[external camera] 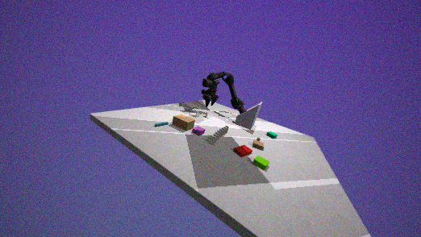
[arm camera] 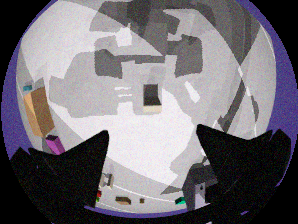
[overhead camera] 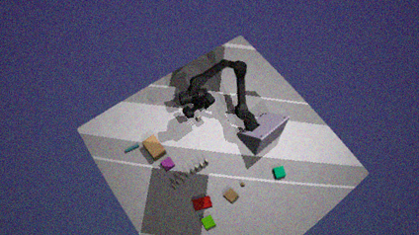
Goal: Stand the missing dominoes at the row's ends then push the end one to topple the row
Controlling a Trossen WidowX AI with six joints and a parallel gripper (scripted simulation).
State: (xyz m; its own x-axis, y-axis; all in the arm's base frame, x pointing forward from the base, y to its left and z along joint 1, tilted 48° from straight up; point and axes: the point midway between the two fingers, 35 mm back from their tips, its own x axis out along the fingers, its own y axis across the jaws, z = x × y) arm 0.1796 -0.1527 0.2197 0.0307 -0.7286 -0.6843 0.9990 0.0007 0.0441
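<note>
A row of small grey dominoes [overhead camera: 189,171] [external camera: 218,135] stands near the middle of the table, running diagonally. My gripper [overhead camera: 192,112] [external camera: 210,102] [arm camera: 153,132] is open and empty, hanging above the table far from that row, on the arm's side. In the wrist view a loose domino [arm camera: 150,95] lies on the table below and ahead of the fingers. In the top view this loose piece shows as a small speck just under the gripper.
A tan box [overhead camera: 154,147] [external camera: 183,121] [arm camera: 40,110], a magenta block [overhead camera: 168,163] [external camera: 198,130] and a teal bar [overhead camera: 131,148] [external camera: 161,123] lie by the row's far end. Red [overhead camera: 202,202], green [overhead camera: 207,222], brown [overhead camera: 231,195] and teal-green [overhead camera: 279,172] blocks lie beyond. The arm's grey base [overhead camera: 262,130] stands to the right.
</note>
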